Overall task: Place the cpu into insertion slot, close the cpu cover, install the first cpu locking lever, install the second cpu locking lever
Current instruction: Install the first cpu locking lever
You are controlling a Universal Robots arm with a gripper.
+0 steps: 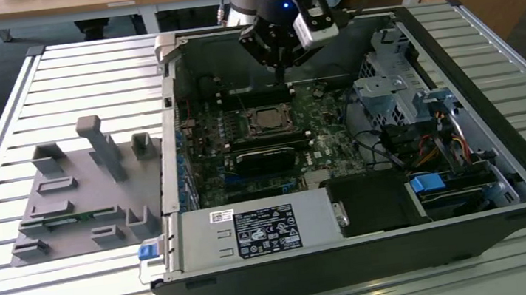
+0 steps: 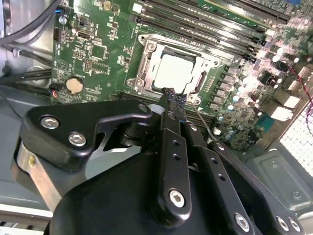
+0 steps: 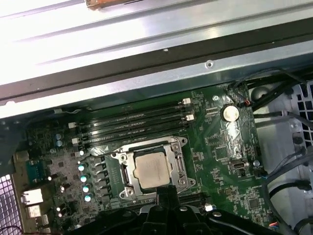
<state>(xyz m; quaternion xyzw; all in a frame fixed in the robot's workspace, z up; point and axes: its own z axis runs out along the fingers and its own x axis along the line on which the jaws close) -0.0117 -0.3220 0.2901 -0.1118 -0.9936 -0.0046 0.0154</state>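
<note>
The cpu (image 2: 176,71) is a pale silvery square lying flat in the insertion slot (image 2: 165,50) on the green motherboard (image 2: 98,54). The cpu cover (image 2: 145,63), a thin silvery frame, lies down around it. My gripper (image 2: 172,98) hovers just off one edge of the socket, its black fingers pressed together with nothing between them. A thin metal rod (image 2: 204,121) runs beside the fingertips. In the first wrist view the cpu (image 3: 152,169) sits just past the gripper (image 3: 166,190). In the exterior view the gripper (image 1: 282,77) hangs above the board, behind the cpu (image 1: 266,121).
The open computer case (image 1: 356,263) lies on a slatted table. A labelled power supply box (image 1: 258,231) fills its near side, a black block (image 1: 266,154) sits near the socket, and a drive cage (image 1: 391,96) with cables (image 1: 441,146) stands at the exterior view's right. A grey fixture plate (image 1: 80,191) lies at that view's left.
</note>
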